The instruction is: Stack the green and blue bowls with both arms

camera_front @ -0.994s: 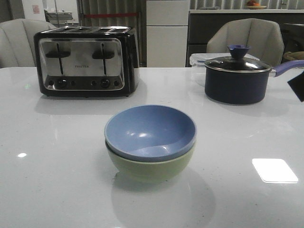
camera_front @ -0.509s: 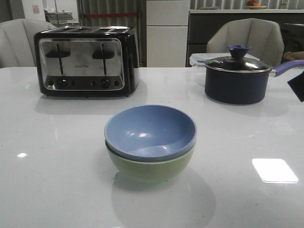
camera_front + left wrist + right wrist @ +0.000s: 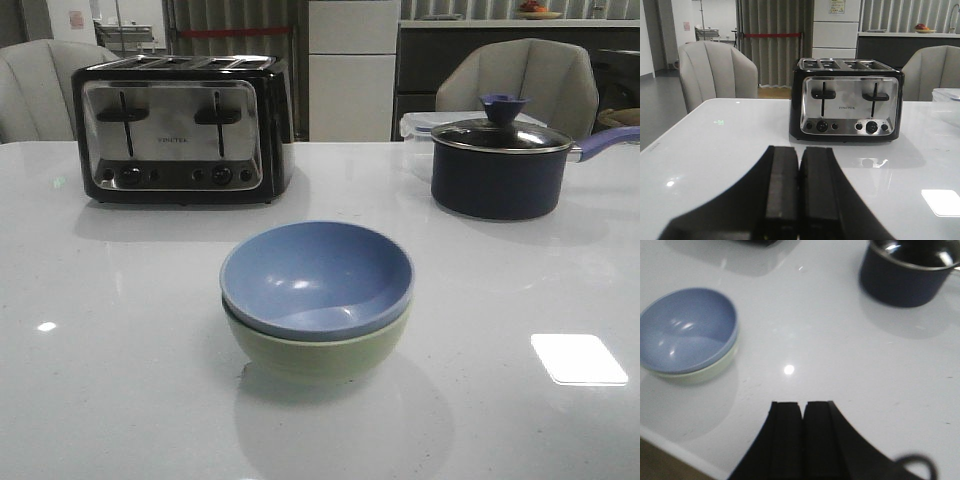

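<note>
The dusty blue bowl (image 3: 316,275) sits nested inside the pale green bowl (image 3: 320,352) at the middle of the white table. The stack also shows in the right wrist view, blue bowl (image 3: 687,329) in green bowl (image 3: 705,372). Neither arm shows in the front view. My left gripper (image 3: 799,150) is shut and empty above the table, facing the toaster. My right gripper (image 3: 803,404) is shut and empty over bare table, apart from the bowls.
A black-and-chrome toaster (image 3: 180,130) stands at the back left, also in the left wrist view (image 3: 847,105). A dark saucepan (image 3: 500,165) with a purple-blue handle stands at the back right, also in the right wrist view (image 3: 905,270). Chairs stand behind the table.
A dark piece of the right arm at the right edge of the front view has left the picture. The stacked bowls have not moved.
</note>
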